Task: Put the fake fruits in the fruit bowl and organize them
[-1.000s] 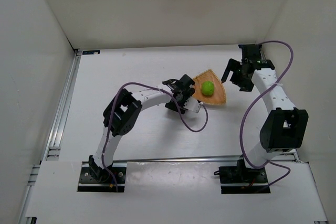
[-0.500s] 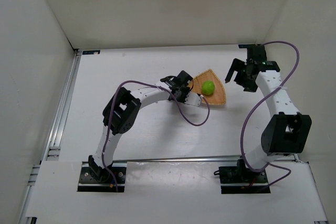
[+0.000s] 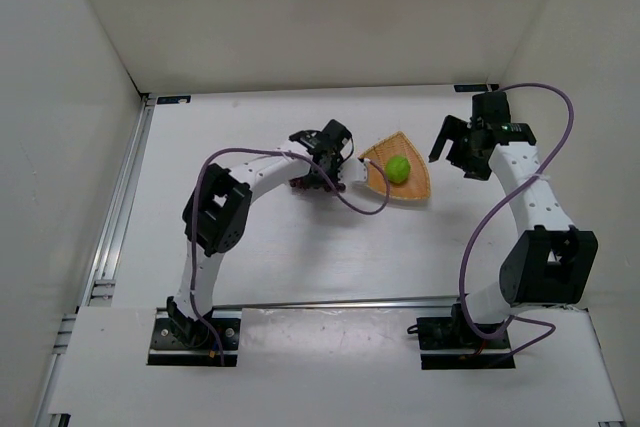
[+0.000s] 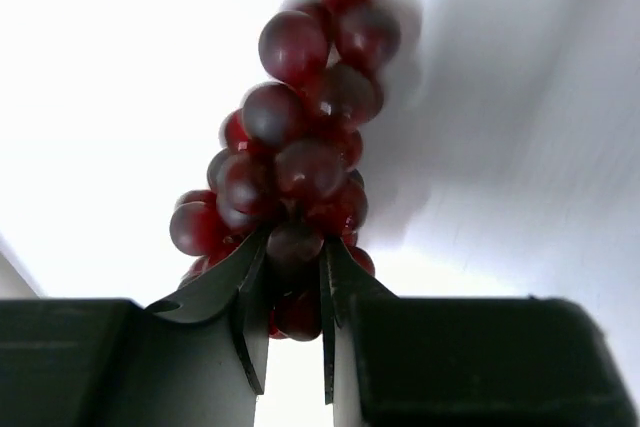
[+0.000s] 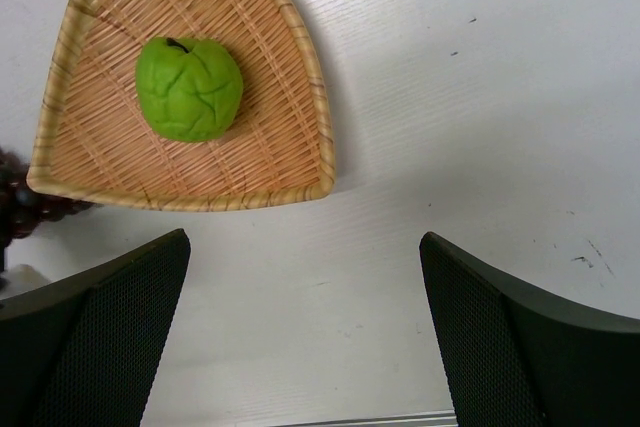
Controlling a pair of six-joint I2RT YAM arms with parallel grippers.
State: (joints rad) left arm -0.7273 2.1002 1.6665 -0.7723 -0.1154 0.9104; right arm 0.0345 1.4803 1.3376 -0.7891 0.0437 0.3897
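Two fruits are in play, and only one of them lies in the wicker bowl (image 5: 272, 119): the round green fruit (image 5: 190, 87), wrinkled and with a small dark stem mark, sits on the weave near the middle of the shallow, shield-shaped dish. From above we see that same green fruit (image 3: 397, 168) in the bowl (image 3: 418, 185), which rests on the white table (image 3: 250, 237) between the two arms' working ends. The left gripper (image 4: 293, 243) has its jaws pinched nearly together on the bunch of grapes (image 4: 300, 167), the fingertips clamped on berries at one end of the cluster while the rest of the dark purple-red bunch stretches away from the fingers over the pale surface. In the right wrist view a few of those grapes (image 5: 18, 203) show at the left edge, just outside the bowl's rim near one corner and not inside the dish. We cannot tell whether the bunch touches the table or the rim. The right gripper (image 5: 303, 239) stands with its jaws spread wide and nothing between them, poised above bare table (image 5: 480, 97) just beside the bowl's edge and apart from it. A purple cable (image 3: 366, 210) loops from the left arm across the table beside the bowl.
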